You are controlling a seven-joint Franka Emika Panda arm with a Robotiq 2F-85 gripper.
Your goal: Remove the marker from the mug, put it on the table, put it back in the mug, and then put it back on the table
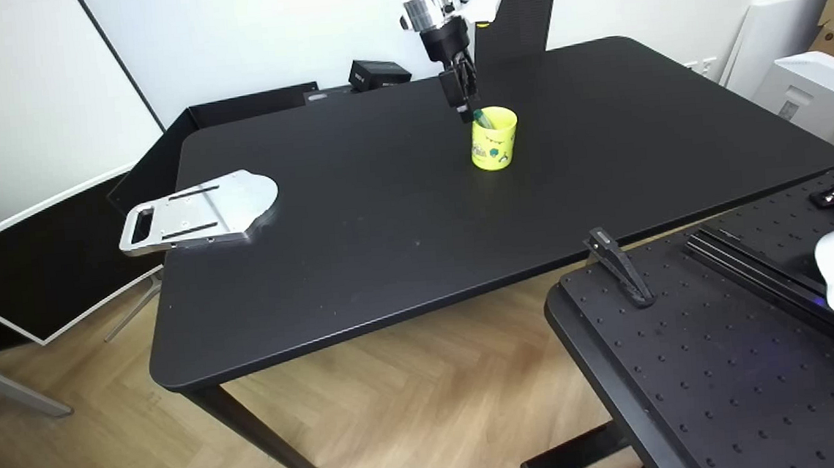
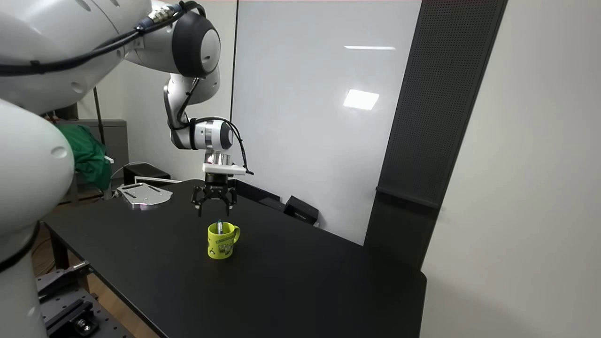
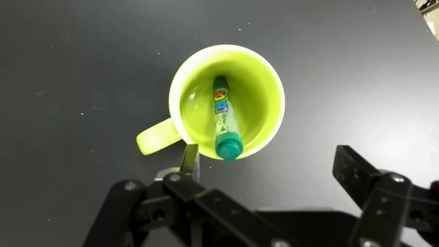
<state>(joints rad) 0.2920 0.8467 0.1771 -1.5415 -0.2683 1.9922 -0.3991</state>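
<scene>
Upright on the black table [image 1: 357, 223] stands the yellow-green mug [image 2: 219, 248], its printed side visible in both exterior views. The marker [image 3: 224, 115], with a green end and a pale, colourfully lettered body, leans inside it; its thicker green end rests at the rim nearest my gripper in the wrist view. My gripper [image 3: 267, 154] is open above the table with nothing between its fingers. Seen from the wrist, its left finger [image 3: 190, 159] overlaps the mug's rim near the handle, and the right one lies well off to the side. In an exterior view the gripper [image 2: 214, 213] hangs above and behind the mug.
A flat silver plate with a handle slot [image 1: 199, 209] lies at one end of the table, overhanging its edge. A black box [image 1: 378, 74] sits behind the table. The black perforated board [image 1: 727, 359] with a raised clamp [image 1: 621, 267] adjoins the front edge.
</scene>
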